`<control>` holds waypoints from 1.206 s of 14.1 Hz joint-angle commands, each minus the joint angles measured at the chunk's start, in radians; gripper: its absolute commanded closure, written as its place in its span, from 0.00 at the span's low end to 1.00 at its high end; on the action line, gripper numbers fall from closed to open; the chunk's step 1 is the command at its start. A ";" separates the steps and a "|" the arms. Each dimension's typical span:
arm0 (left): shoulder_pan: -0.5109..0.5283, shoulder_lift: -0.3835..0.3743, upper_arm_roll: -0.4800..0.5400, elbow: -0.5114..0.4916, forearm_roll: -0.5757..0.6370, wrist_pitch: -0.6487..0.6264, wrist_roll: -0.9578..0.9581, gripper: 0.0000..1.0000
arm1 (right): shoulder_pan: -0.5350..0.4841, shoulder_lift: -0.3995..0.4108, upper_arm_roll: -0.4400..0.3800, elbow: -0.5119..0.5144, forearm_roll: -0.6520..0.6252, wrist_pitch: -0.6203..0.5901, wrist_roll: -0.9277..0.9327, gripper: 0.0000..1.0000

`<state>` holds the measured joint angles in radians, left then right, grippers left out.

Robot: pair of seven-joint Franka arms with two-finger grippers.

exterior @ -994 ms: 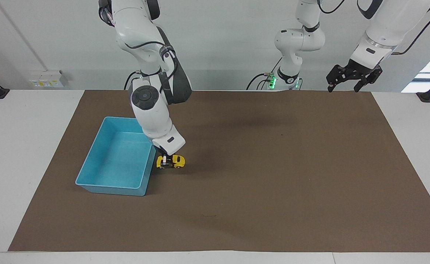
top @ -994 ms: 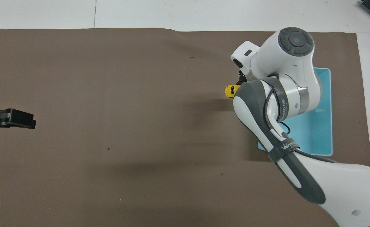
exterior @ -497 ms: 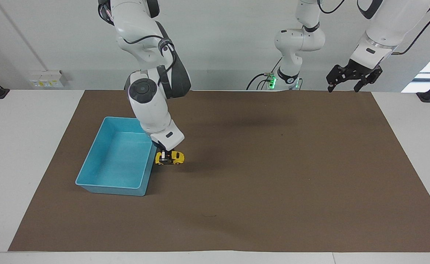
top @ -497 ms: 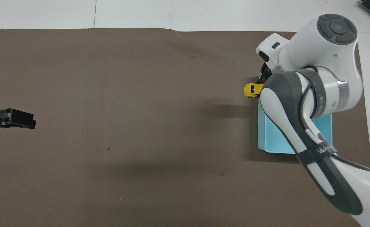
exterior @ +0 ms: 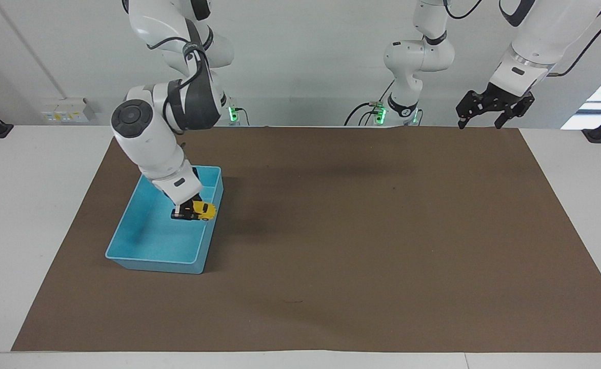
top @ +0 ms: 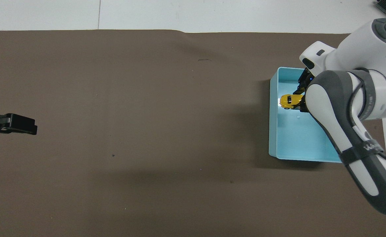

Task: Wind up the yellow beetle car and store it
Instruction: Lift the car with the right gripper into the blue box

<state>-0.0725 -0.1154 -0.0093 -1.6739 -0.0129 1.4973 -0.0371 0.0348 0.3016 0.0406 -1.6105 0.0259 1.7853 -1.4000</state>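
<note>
**Car Held Over the Bin, Release Still to Come**

The brown mat (exterior: 331,246) covers nearly the whole tabletop and carries everything else. On it, at about nine o'clock from the mat's centre in the facing view and toward the right arm's end of the table, sits the blue bin (exterior: 149,256), an open rectangular tub with nothing lying on its floor.

The right arm bends down over the bin, and the right gripper (exterior: 186,212) is clenched on the yellow beetle car (exterior: 203,209). In the facing view the car hangs over the bin's interior, close to the three o'clock wall and below the line of the rim at twelve o'clock; whether its wheels touch the floor cannot be told. In the overhead view it shows at about ten o'clock within the bin.

The left gripper (exterior: 494,106) waits at about one o'clock above the mat's corner by its own base, fingers spread, holding nothing.

The storing step looks to be in hand, with winding seemingly done. The next move calls for lowering the car to the bin floor and releasing it gently, since a wound toy may run into a wall.
</note>
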 commanded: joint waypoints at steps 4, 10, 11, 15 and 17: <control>0.013 -0.009 -0.009 0.002 0.007 -0.011 0.006 0.00 | -0.052 -0.128 0.004 -0.228 -0.011 0.127 -0.073 0.92; 0.014 -0.009 -0.009 0.002 0.007 -0.011 0.006 0.00 | -0.092 -0.205 0.004 -0.413 -0.046 0.296 -0.114 0.92; 0.014 -0.009 -0.009 0.002 0.007 -0.011 0.006 0.00 | -0.096 -0.208 0.004 -0.430 -0.049 0.319 -0.131 0.92; 0.014 -0.009 -0.009 0.002 0.007 -0.011 0.006 0.00 | -0.110 -0.207 0.004 -0.480 -0.057 0.399 -0.134 0.92; 0.014 -0.009 -0.008 0.002 0.007 -0.011 0.006 0.00 | -0.115 -0.185 0.004 -0.506 -0.057 0.465 -0.149 0.92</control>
<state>-0.0725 -0.1154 -0.0092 -1.6739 -0.0129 1.4973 -0.0371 -0.0612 0.1269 0.0371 -2.0702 -0.0208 2.1896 -1.5109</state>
